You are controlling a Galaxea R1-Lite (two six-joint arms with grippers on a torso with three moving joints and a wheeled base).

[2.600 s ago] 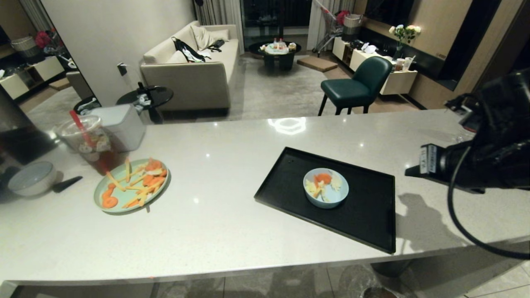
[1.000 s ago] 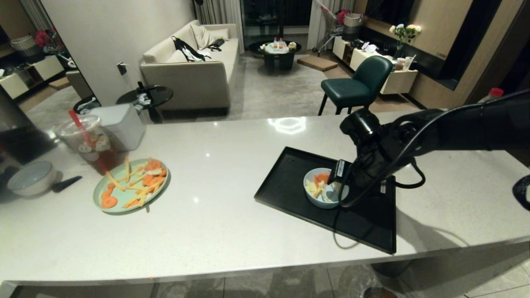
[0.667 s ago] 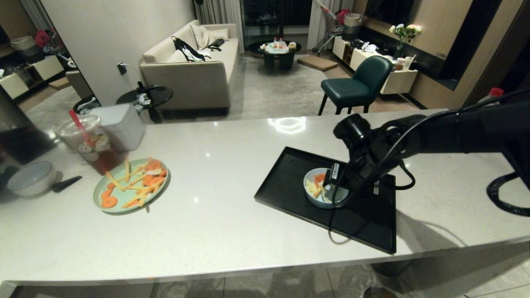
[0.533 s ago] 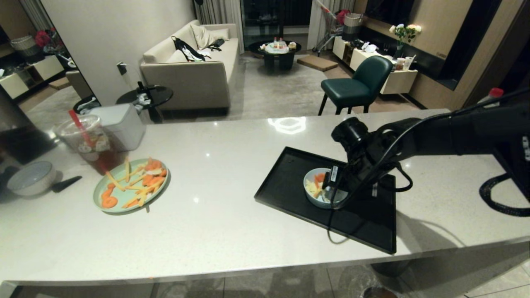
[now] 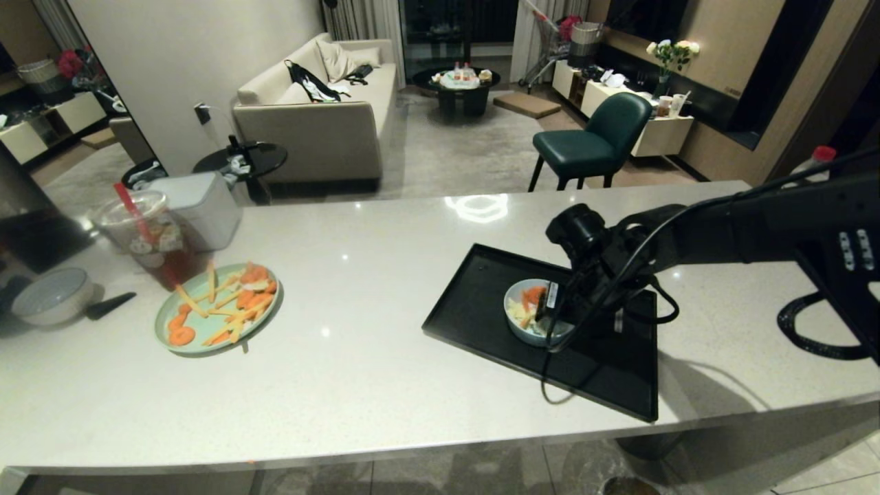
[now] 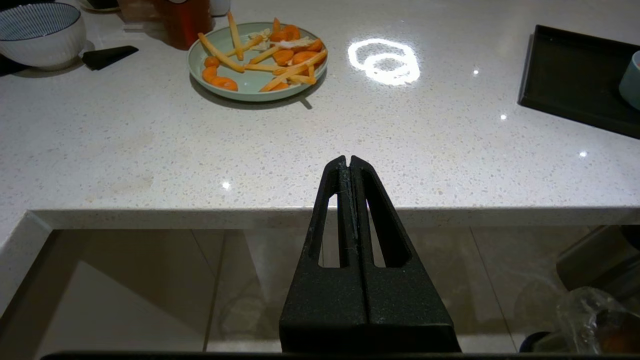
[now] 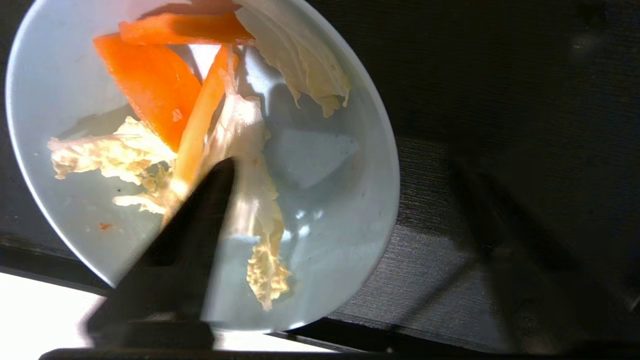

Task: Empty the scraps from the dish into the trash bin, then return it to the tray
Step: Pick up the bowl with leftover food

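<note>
Though small, the light-blue dish (image 7: 325,210) holds orange and pale scraps (image 7: 200,125).

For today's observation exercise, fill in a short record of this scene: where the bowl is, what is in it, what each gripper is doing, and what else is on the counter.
bowl: upright on the black tray
contents: orange and pale yellow scraps
right gripper: open, one finger inside the bowl, one outside its rim
left gripper: shut, parked off the counter's near edge
also on counter: green plate with food, iced drink
</note>
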